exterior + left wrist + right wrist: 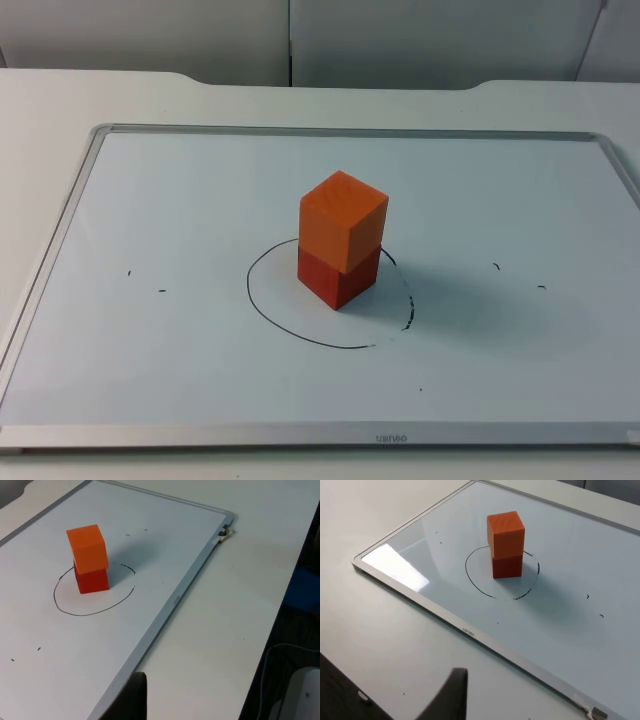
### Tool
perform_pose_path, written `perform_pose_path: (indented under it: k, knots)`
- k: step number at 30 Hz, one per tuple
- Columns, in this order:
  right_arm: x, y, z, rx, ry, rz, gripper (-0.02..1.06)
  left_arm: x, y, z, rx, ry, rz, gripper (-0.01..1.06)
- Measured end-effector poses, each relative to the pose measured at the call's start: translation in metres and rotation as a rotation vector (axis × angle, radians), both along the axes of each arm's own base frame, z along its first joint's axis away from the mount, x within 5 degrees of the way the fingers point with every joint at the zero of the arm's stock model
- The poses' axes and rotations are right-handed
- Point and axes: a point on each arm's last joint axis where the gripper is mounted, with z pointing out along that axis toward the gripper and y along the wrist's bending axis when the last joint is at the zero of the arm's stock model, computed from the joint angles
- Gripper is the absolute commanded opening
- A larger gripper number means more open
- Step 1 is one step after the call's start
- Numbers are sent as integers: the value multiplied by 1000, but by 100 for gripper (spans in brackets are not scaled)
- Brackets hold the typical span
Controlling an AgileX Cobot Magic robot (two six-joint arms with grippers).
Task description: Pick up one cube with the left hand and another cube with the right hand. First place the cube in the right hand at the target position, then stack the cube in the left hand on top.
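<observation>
The white table point(60, 100) is seen at the frame's edges, ended at the top by a grey wall point(150, 30). A whiteboard point(150, 400) covers most of it, smooth and likely slippery. At centre, inside a drawn circle point(262, 308), the orange cube point(342, 220) is stacked on the red cube point(338, 280), slightly twisted. Both are judged light and rigid, best gripped on opposite flat sides. A left claw fingertip point(134, 697) and a right claw fingertip point(451, 696) are held off the board; whether either claw is apart cannot be told.

The whiteboard point(420, 570) looks smooth and glossy, framed in dull silver metal. Both the orange cube point(343, 220) and red cube point(338, 281) look matt.
</observation>
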Motion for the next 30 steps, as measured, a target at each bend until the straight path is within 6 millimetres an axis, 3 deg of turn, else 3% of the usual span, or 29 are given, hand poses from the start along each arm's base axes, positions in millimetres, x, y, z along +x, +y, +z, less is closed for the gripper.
perform_pose_path:
  k: [19, 23, 30]
  knots:
    - [0, 0, 0, 0, 0, -11, 105, -2, -1, 0, 13, -23, -39, 105]
    - [0, 1, 0, 0, 0, -90, 105, -2, -1, 0, 13, -23, -39, 105]
    - [-1, 2, 0, -6, -3, -420, 105, -2, -1, 0, 11, -23, -34, 105]
